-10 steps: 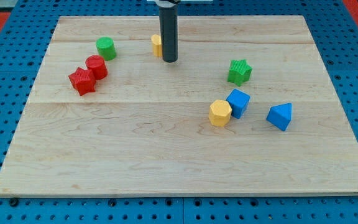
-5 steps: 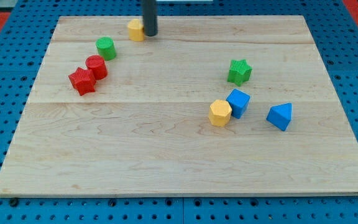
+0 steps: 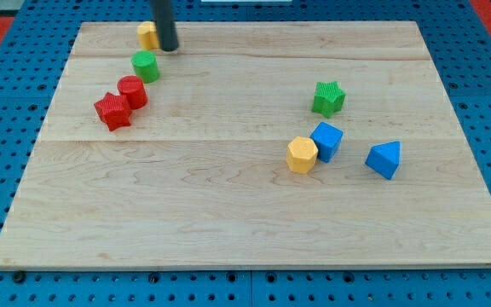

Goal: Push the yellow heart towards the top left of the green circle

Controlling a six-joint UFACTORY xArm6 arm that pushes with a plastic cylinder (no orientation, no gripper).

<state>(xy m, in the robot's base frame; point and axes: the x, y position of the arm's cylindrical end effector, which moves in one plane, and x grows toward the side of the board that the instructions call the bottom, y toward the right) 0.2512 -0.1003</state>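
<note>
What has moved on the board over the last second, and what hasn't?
My tip slid toward the view's left and top, pushing the yellow heart ahead of it; the heart now sits near the board's top edge, just above the green circle, with my tip against its right side. The two red blocks, green star, yellow hexagon and both blue blocks stayed put.

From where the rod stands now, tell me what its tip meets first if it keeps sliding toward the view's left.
My tip sits against the right side of the yellow heart, so it meets that first. Beyond it, only bare board shows up to the left edge; the green circle lies below that line.
</note>
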